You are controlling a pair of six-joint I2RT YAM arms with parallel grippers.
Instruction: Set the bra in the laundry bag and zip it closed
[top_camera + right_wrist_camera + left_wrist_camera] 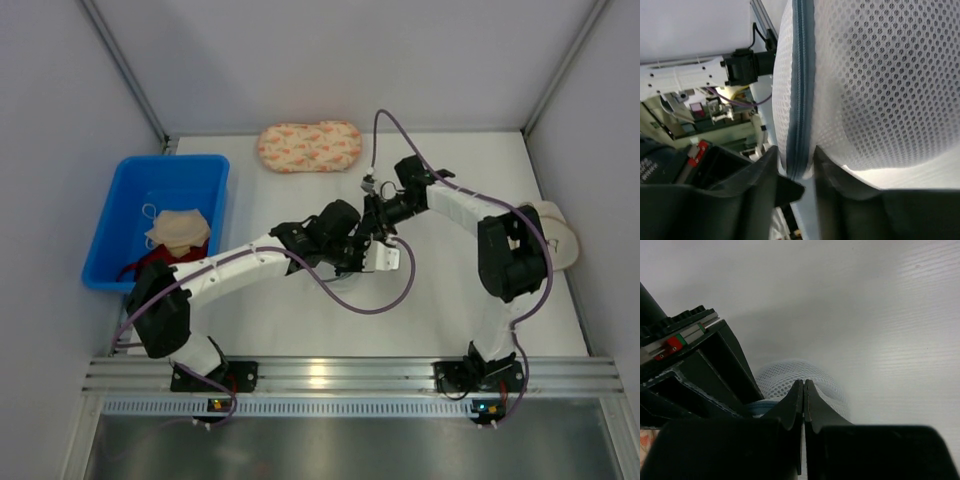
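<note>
At the near edge an aluminium rail (350, 375) carries both arm bases, and beyond it the white table (300, 330) lies bare up to where the arms meet at its middle. There the left gripper (803, 386) is pressed shut, its tips against the laundry bag (790, 374), which is raised off the tabletop at the two grippers. The right gripper (796, 172) has its fingers (832, 172) apart on either side of the bag's zipper seam (801, 75) - whether they clamp it cannot be told. A purple cable (370, 305) loops onto the table just in front. To the left a blue bin (105, 225) holding a beige cloth (178, 230) sits by the side wall; to the right a beige bra (562, 235) lies behind the right arm's elbow. Farthest off, a peach patterned pouch (310, 147) lies near the back wall (340, 60) - open surface between it and the grippers.
</note>
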